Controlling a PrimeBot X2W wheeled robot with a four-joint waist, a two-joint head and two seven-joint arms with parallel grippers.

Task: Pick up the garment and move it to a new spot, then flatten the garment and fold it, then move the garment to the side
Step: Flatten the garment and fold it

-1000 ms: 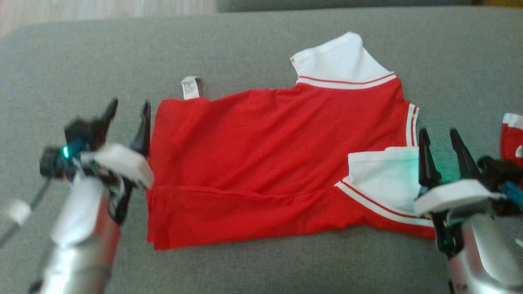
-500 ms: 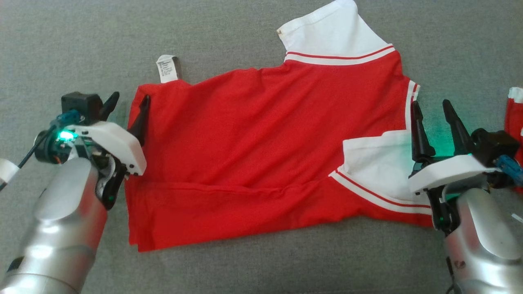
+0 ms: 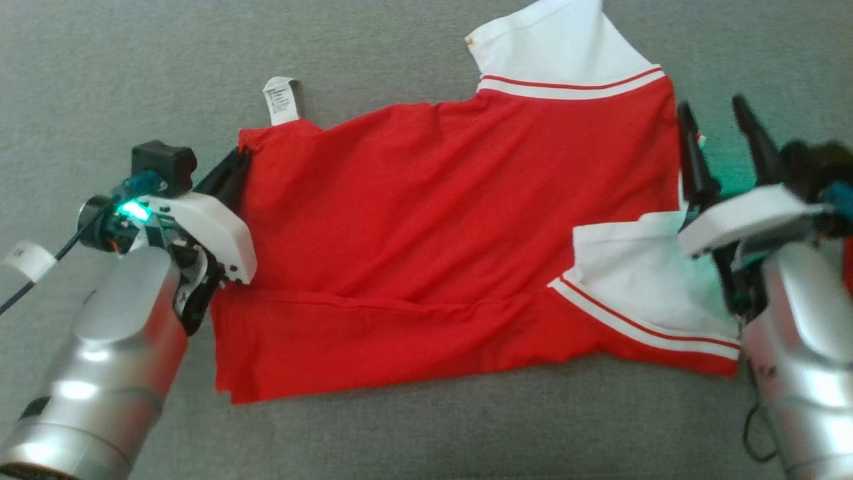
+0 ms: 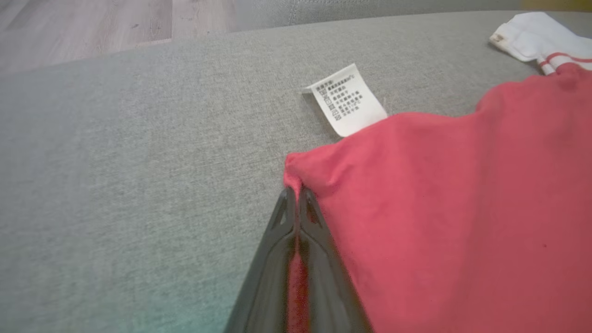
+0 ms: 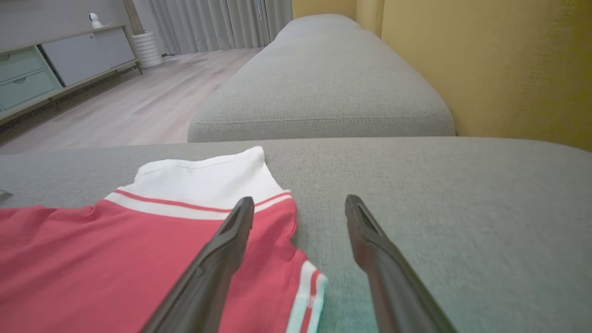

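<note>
One corner is held: your left gripper pinches the red polo shirt, lying on the grey sofa, at 10 o'clock. Close the wide right gripper on its 2 o'clock shoulder before lifting.

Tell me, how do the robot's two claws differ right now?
The left gripper is shut, its fingers pressed together; the right gripper is open, fingers wide apart. The left gripper pinches a corner of the red garment near its white label; the right gripper holds nothing, straddling the garment's striped edge above the grey cushion. Both have two long dark fingers.
</note>
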